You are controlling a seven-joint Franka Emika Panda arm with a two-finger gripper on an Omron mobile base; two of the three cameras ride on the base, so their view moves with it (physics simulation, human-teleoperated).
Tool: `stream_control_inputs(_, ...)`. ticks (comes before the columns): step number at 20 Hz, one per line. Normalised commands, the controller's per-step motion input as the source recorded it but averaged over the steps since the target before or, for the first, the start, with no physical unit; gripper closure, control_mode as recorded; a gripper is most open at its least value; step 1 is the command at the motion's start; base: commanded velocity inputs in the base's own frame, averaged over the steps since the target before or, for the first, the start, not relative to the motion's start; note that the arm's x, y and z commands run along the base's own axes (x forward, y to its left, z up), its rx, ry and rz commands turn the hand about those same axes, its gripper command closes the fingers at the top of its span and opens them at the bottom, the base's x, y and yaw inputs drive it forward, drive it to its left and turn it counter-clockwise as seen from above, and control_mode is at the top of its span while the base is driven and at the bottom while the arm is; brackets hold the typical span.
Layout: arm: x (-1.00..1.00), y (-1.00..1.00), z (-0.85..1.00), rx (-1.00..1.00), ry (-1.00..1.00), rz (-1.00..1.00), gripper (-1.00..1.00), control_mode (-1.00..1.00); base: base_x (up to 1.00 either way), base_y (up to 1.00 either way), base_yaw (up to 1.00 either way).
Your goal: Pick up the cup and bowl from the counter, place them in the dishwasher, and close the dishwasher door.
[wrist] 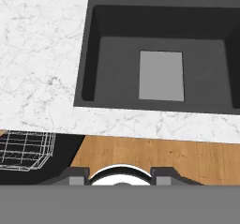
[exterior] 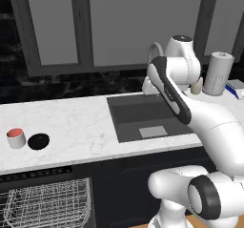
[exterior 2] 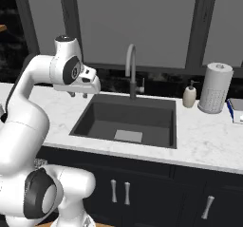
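Cup (exterior: 16, 138), red-topped, upright on the counter (exterior: 71, 122) at far left, with the black bowl (exterior: 38, 141) just beside it on its right; both well left of the dark sink (exterior: 143, 119). Dishwasher (exterior: 45, 201) below them, white wire rack showing.

Right base view: gripper (exterior 2: 78, 94) held above the counter just left of the sink, nothing between its fingers; faucet (exterior 2: 131, 69) behind the sink, soap bottle (exterior 2: 189, 96) and paper roll (exterior 2: 215, 88) to the right of it.

Hand view: fingers partly apart, empty, seen against the floor in front of the counter; rack corner (wrist: 26, 150) at lower left.
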Motion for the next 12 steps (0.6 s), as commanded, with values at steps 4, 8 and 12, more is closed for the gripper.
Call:
stream_control_inputs(4, 0.0, 0.0, 0.0, 0.0, 0.0, 0.0, -1.0, 1.0, 0.0, 0.0, 0.0)
stream_control_inputs(8, 0.0, 0.0, 0.0, 0.0, 0.0, 0.0, -1.0, 1.0, -0.11, 0.01, 0.19)
stream_control_inputs(12, 0.0, 0.0, 0.0, 0.0, 0.0, 0.0, -1.0, 1.0, -0.05, 0.0, 0.73)
